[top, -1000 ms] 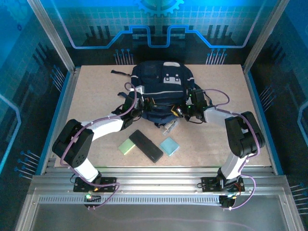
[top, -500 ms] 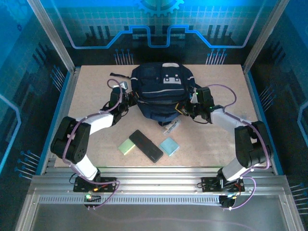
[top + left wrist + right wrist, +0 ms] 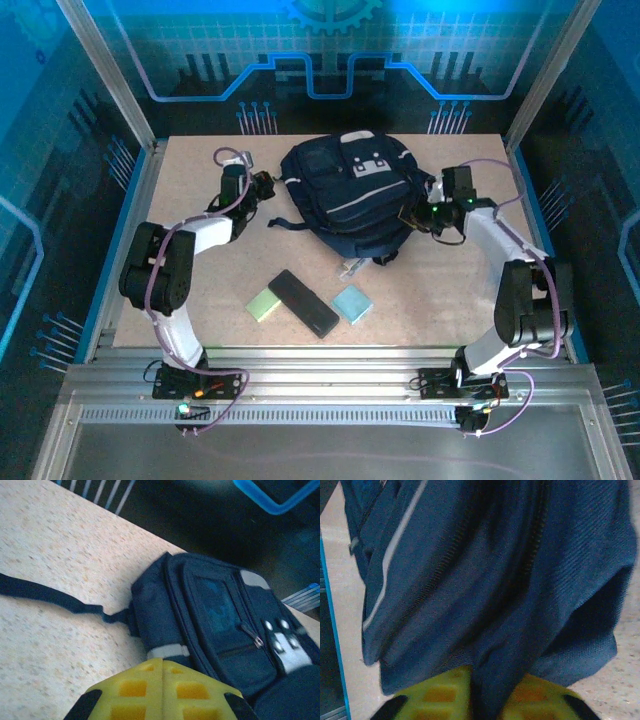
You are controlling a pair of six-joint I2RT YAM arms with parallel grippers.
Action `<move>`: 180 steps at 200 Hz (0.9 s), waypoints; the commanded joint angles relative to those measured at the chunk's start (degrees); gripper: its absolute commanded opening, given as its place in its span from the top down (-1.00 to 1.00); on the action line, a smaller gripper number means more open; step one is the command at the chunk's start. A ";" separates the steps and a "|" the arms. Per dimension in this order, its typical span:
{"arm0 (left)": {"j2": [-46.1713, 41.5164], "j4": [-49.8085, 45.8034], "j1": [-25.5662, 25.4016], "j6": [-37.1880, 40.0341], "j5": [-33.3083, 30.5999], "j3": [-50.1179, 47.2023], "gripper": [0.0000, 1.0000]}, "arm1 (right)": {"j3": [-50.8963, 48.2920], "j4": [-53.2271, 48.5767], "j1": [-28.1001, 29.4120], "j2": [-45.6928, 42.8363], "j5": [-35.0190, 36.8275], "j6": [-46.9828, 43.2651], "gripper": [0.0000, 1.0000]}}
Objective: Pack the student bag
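The student bag (image 3: 345, 190), dark navy with white-grey patches and a pale stripe, lies flat at the back middle of the table. My left gripper (image 3: 262, 186) sits at its left side. In the left wrist view that gripper (image 3: 162, 662) is shut, its yellow fingers pressed together with nothing between them, the tip just short of a pale tab on the bag (image 3: 215, 610). My right gripper (image 3: 418, 213) is at the bag's right edge. In the right wrist view a fold of the bag's fabric (image 3: 485, 570) runs down between the right gripper's (image 3: 490, 682) yellow fingers (image 3: 440, 692).
A green pad (image 3: 264, 304), a small black case (image 3: 303, 302) and a pale blue pad (image 3: 351, 304) lie in a row near the front. A small clear item (image 3: 352, 266) lies just below the bag. A black strap (image 3: 285, 222) trails left.
Both arms have swung outward and toward the back. The bag has shifted and turned to the right, now lying flatter. The left gripper has drawn off to the bag's left.
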 commanded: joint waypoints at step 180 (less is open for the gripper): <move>-10.47 -5.52 -10.82 -3.54 9.31 -6.61 0.05 | -13.76 27.52 8.86 5.82 -5.19 30.12 -0.33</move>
